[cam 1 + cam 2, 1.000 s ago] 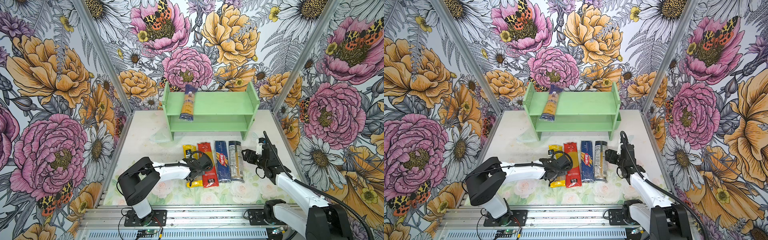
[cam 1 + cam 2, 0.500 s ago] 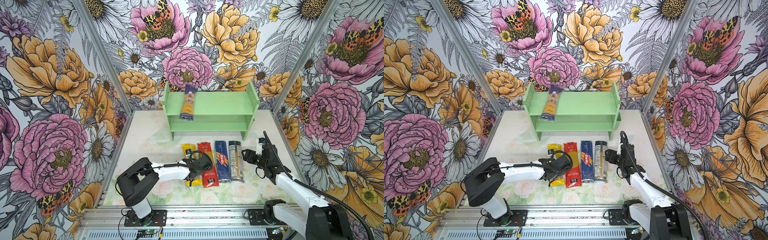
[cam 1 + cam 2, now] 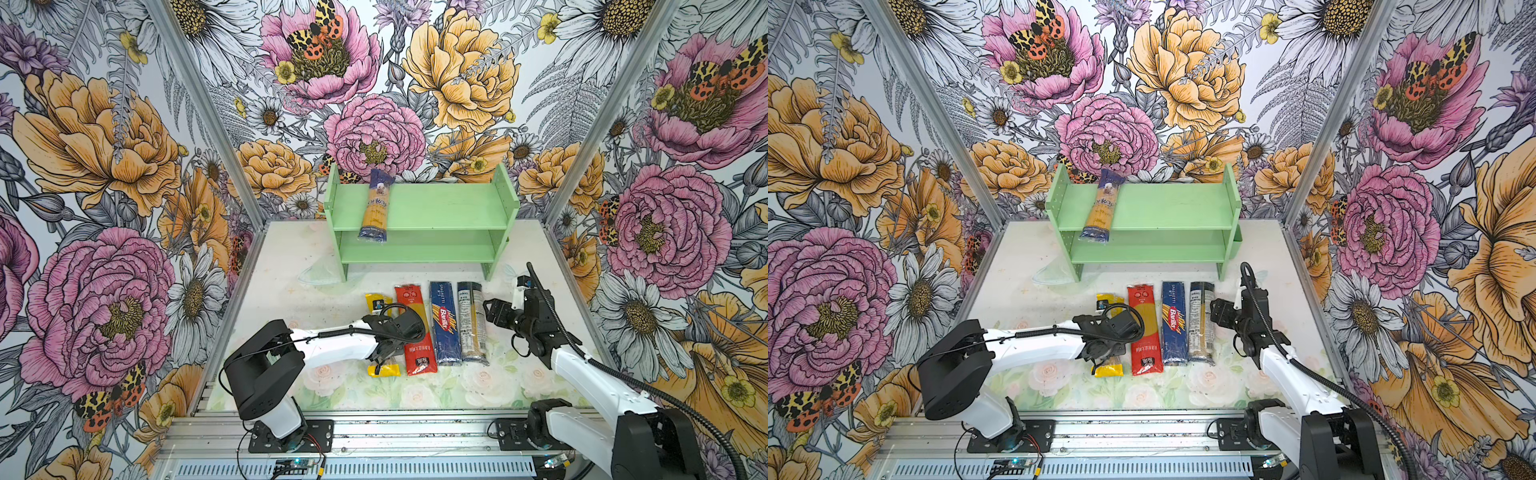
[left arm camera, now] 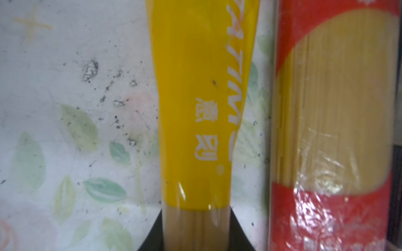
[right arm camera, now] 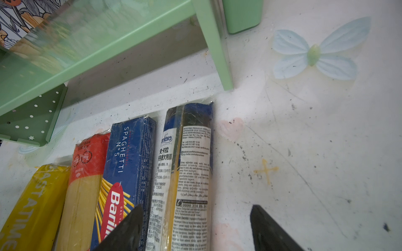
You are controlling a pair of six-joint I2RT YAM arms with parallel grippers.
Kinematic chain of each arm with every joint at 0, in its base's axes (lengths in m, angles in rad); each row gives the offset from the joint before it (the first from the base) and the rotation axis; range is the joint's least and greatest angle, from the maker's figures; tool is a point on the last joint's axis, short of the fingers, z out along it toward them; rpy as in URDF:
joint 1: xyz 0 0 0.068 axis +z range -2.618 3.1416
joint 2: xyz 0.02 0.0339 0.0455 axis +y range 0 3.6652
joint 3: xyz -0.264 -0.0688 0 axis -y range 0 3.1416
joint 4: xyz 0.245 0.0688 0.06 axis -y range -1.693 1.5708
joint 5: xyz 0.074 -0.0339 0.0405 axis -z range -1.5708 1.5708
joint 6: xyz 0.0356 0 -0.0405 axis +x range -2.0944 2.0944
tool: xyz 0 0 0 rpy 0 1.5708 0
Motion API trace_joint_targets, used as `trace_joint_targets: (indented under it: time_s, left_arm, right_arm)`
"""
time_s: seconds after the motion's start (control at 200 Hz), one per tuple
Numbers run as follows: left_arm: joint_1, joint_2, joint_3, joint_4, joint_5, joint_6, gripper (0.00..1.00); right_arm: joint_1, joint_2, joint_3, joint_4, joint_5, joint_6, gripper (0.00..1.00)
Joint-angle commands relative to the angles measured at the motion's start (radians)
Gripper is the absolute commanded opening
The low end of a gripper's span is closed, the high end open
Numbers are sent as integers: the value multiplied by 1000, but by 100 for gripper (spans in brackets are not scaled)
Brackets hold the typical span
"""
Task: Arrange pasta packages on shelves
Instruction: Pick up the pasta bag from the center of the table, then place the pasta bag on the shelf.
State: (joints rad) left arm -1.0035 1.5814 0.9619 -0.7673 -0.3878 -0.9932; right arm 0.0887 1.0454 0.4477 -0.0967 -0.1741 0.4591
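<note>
One change: left gripper (image 4: 196, 234), spread a second ago, now clamps yellow spaghetti packet (image 4: 195, 108) | grip visible only in left wrist view | right gripper (image 5: 195, 234) still open

Walls (image 3: 104, 145) covered in bold floral paper: pink and orange peonies, daisies, moths. Aluminium post (image 3: 211, 124) set at each back corner. Desk (image 3: 282, 266) white, scuffed, faded roses printed toward lower frame. Slotted metal rail (image 3: 415, 434) fixed across bottom edge. Scene evenly lit.
</note>
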Motion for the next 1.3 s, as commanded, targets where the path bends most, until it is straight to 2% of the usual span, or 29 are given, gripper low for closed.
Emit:
trace_joint_targets:
  time_s: [0.0, 0.24, 0.42, 0.621, 0.776, 0.881, 0.971, 1.201, 1.296]
  left_arm:
    - [-15, -139, 123, -125, -12, 77, 0]
    - [-18, -299, 214, -137, 127, 136, 0]
    - [-32, -336, 334, -142, 147, 196, 0]
    - [-48, -283, 539, -141, 146, 316, 1]
    - [-48, -189, 761, -140, 118, 414, 7]
    - [-33, -121, 913, -142, 79, 502, 7]
    - [21, -63, 1032, -142, 86, 552, 8]
    - [225, 135, 1279, -144, 141, 571, 5]
    - [278, 228, 1385, -144, 171, 568, 4]
  right_arm:
    - [8, -4, -10, 6, 4, -4, 79]
    - [8, -2, -9, 5, 3, 7, 79]
    - [8, -4, -11, 5, 4, 13, 78]
    - [8, -2, -15, 5, 4, 15, 78]
    - [7, -3, -17, 5, 4, 15, 78]
    - [7, -9, -21, 5, 5, 15, 78]
    - [8, -14, -21, 3, 3, 16, 77]
    - [7, -51, -40, 2, -6, 31, 77]
    - [7, -49, -40, 2, -5, 34, 77]
